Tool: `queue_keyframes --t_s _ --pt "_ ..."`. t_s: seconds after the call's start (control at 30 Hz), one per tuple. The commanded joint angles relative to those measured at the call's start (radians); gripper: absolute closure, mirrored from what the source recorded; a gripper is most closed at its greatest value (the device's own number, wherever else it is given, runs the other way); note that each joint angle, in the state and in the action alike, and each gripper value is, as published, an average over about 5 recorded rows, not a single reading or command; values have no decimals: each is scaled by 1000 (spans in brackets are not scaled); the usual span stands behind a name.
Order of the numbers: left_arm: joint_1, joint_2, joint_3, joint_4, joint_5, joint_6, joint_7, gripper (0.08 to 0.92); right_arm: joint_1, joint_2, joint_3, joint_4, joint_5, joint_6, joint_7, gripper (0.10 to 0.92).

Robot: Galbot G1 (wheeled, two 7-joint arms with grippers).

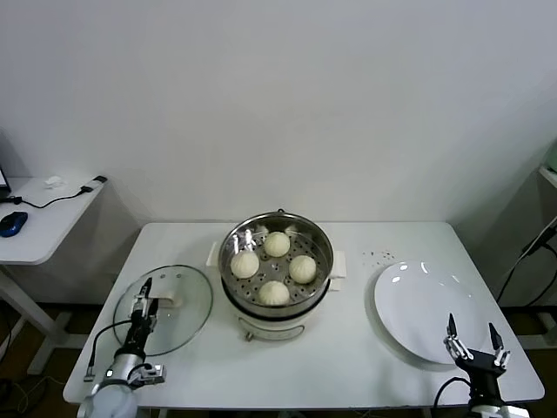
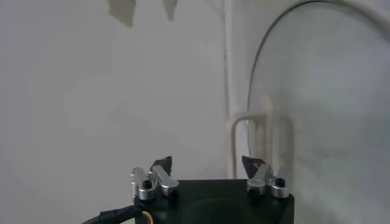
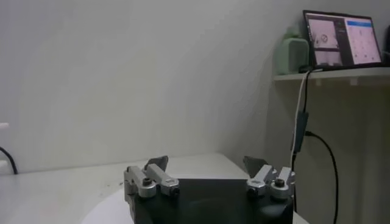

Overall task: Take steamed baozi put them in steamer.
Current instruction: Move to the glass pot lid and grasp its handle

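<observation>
White table, four steamed baozi in steamer, left gripper and right gripper both spread wide, no legible writing

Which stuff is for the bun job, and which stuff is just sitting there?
For the job:
- four steamed baozi, already inside
- steamer
- left pincer, by the glass lid
- glass lid

Just sitting there:
- white plate
- right pincer, open over the plate's edge
- table

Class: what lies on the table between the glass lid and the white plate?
In the head view, the steamer holding four baozi stands between glass lid and plate.
</observation>
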Motion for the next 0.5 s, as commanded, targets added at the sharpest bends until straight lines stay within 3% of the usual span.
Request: queue_keyframes --t_s 0.03,0.5 --pt "-18 -7 9 10 31 45 36 290 -4 3 5 2 -3 1 -1 203" --pt "-46 -37 6 70 66 82 28 697 -8 2 18 7 -3 -3 0 203"
